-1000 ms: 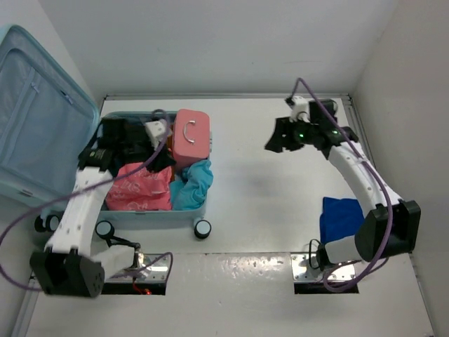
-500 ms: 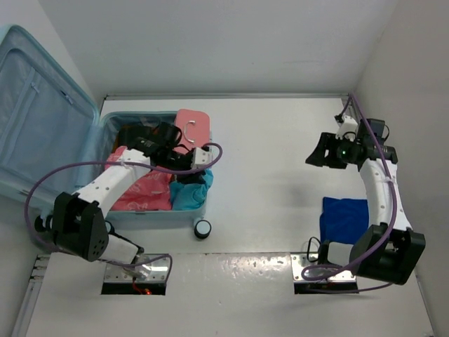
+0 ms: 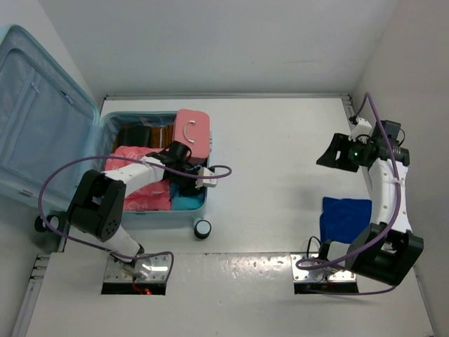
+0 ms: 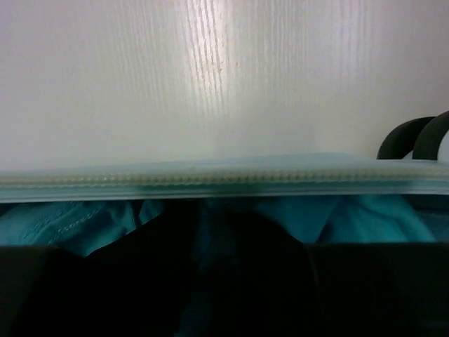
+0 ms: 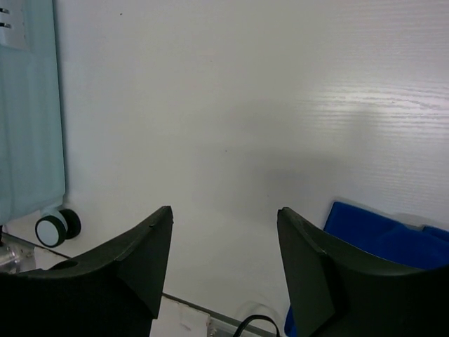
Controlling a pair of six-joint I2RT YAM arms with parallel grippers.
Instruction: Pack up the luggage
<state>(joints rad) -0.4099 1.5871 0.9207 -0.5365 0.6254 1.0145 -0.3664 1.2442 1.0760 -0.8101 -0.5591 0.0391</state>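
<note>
The luggage [image 3: 156,217] lies open at the left, its lid [image 3: 42,112] leaning up at its left. Inside are a pink hard case [image 3: 193,133], a pink bag [image 3: 140,186] and a teal cloth [image 3: 184,201]. My left gripper [image 3: 191,181] is down in the front right corner, on the teal cloth. In the left wrist view the zip rim [image 4: 224,179] runs across, teal cloth [image 4: 351,221] lies below it, and the gripper [image 4: 217,281] is too dark to read. My right gripper [image 3: 335,156] hangs open and empty over the table's right side, its jaws [image 5: 224,210] wide apart.
A folded blue cloth [image 3: 344,219] lies on the table near the right arm's base and also shows in the right wrist view [image 5: 393,235]. A suitcase wheel [image 3: 203,228] sticks out at the front. Walls close in at the left, back and right.
My left arm swung from the suitcase's back to its front right corner, onto the teal cloth, which now sits lower inside. My right arm pulled back to the right.
</note>
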